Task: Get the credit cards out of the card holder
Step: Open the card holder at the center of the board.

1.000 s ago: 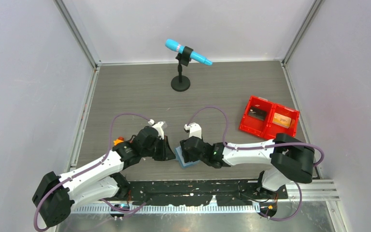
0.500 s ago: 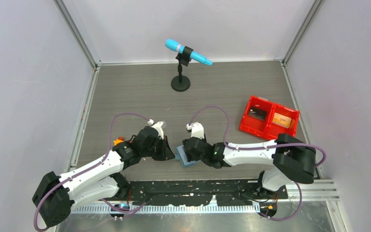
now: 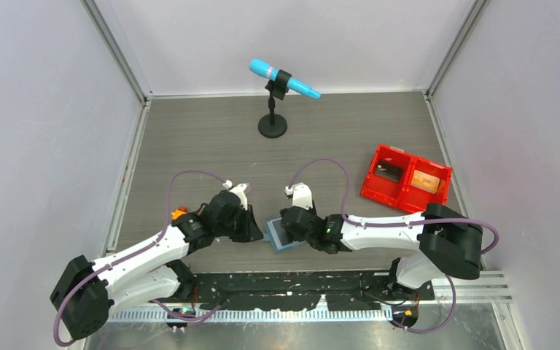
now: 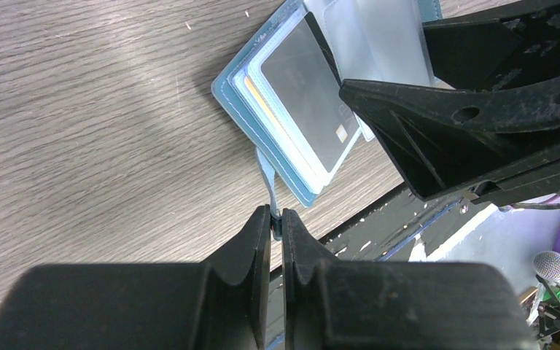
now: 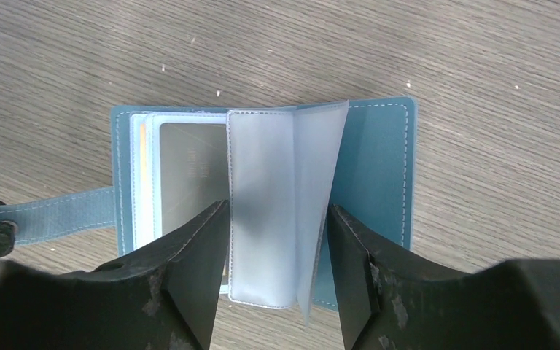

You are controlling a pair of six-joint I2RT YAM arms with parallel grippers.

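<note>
Card holder (image 5: 379,182): lies open, flat on the wood-grain bench (image 5: 408,44), near its front edge. Looks light, floppy, apt to slide. Stitched strap (image 5: 58,215) pinched tight in left hand (image 4: 277,219); right hand (image 5: 277,213) apart, straddling limp clear sleeves (image 5: 277,168). Inside, credit cards (image 5: 189,171) stiff, slick; best drawn out by an exposed edge. Beyond, red bin (image 3: 390,200).
</note>
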